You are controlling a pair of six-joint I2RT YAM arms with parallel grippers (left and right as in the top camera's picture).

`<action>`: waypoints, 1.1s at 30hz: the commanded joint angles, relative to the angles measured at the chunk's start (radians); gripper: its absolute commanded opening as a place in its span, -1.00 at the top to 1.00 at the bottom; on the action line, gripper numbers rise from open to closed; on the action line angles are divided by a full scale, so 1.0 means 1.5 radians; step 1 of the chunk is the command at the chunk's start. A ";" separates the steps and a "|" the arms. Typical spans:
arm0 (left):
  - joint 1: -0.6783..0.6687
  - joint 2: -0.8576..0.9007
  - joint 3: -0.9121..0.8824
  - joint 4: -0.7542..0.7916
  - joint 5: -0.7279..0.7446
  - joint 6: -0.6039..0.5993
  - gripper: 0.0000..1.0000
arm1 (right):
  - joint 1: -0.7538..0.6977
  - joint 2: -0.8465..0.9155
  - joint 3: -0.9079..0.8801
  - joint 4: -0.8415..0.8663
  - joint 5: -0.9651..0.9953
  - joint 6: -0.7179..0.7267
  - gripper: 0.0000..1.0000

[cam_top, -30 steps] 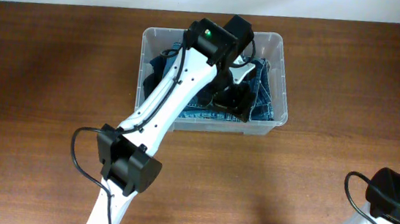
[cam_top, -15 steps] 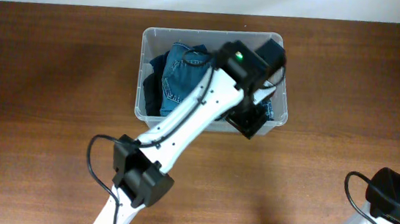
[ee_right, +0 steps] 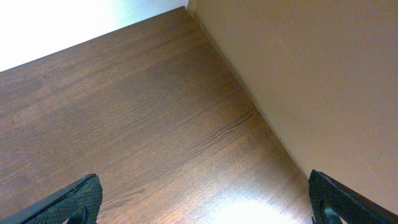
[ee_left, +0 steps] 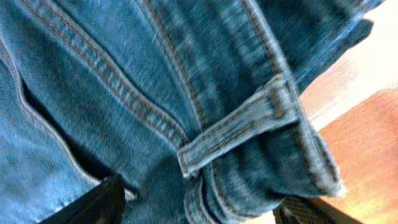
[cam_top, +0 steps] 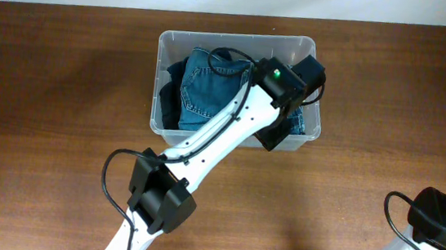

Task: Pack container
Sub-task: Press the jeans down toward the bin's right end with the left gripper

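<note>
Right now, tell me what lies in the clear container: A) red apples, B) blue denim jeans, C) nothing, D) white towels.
B: blue jeans with tan stitching fill the container, and the left wrist view shows the same denim close up.

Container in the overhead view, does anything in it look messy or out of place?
The jeans lie bunched and crumpled in the container, not folded flat. I see nothing spilled on the table around it, though the left arm hides its right end.
</note>
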 commanded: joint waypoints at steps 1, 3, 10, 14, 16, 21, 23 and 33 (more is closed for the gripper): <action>-0.003 -0.002 -0.003 0.017 -0.019 0.034 -0.40 | -0.001 0.001 -0.001 -0.004 0.006 0.001 -0.96; -0.003 -0.002 -0.003 0.025 -0.019 0.034 -0.13 | -0.001 0.001 -0.001 -0.004 0.006 0.001 -0.97; -0.003 -0.002 -0.003 0.078 0.004 0.034 0.65 | -0.001 0.001 -0.001 -0.004 0.006 0.001 -0.97; -0.003 -0.001 -0.003 0.118 0.038 0.034 0.66 | -0.001 0.001 -0.001 -0.004 0.006 0.001 -0.97; -0.003 -0.001 -0.003 0.134 0.047 0.034 0.65 | -0.001 0.001 -0.001 -0.004 0.006 0.001 -0.97; -0.003 0.007 -0.003 0.149 0.065 0.033 0.65 | -0.001 0.001 -0.001 -0.004 0.006 0.001 -0.96; -0.003 0.017 -0.003 0.148 0.071 0.034 0.63 | -0.001 0.001 -0.001 -0.004 0.006 0.001 -0.97; -0.004 0.037 0.014 0.114 0.092 0.034 -0.03 | -0.001 0.001 -0.001 -0.004 0.006 0.001 -0.97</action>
